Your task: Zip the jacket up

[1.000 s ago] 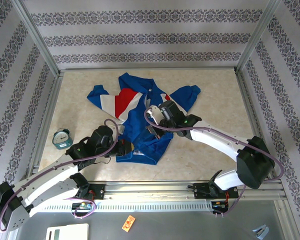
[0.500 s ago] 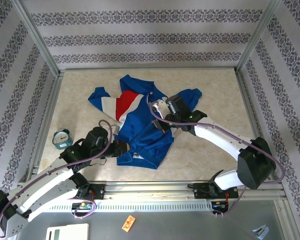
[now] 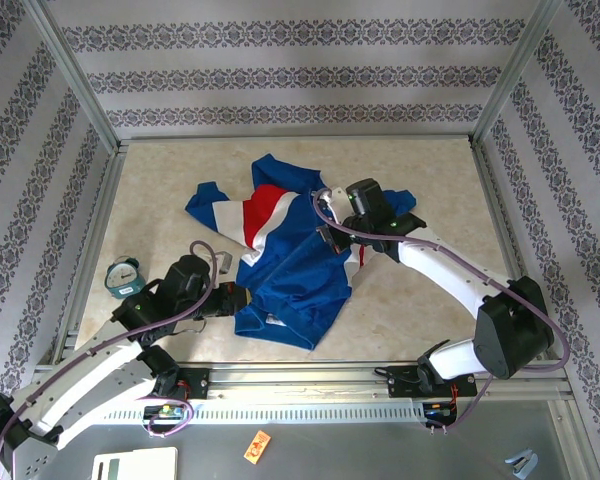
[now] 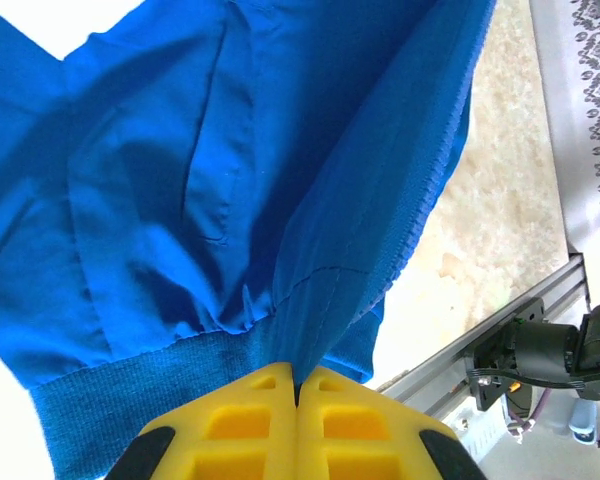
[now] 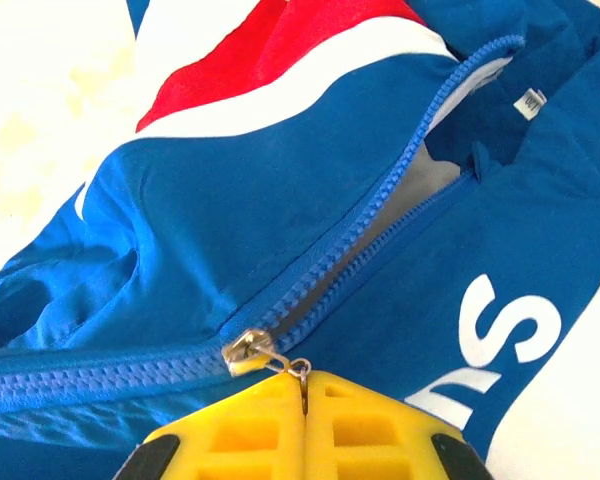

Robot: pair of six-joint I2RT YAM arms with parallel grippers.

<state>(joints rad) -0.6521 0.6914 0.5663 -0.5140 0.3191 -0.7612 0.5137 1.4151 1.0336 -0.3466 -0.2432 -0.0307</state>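
Observation:
The royal-blue jacket (image 3: 295, 270) with red and white panels lies stretched across the middle of the table. My left gripper (image 4: 298, 385) is shut on its ribbed bottom hem (image 4: 180, 370), and the fabric pulls taut away from the yellow fingers (image 4: 240, 420). My right gripper (image 5: 303, 385) is shut on the zipper pull, with the silver slider (image 5: 248, 350) just ahead of the fingertips. Behind the slider the blue zipper teeth (image 5: 90, 385) are joined; ahead of it the zipper (image 5: 400, 190) gapes open up to the collar. White "S" lettering (image 5: 505, 330) sits to the right.
A small teal alarm clock (image 3: 126, 277) stands at the left edge of the table. The aluminium rail (image 3: 310, 375) runs along the near edge, and patterned walls close in the other three sides.
My right gripper has travelled up and to the right with the zipper pull, closing more of the zipper. The jacket has stretched out and shifted right. The left gripper has drawn slightly leftward.

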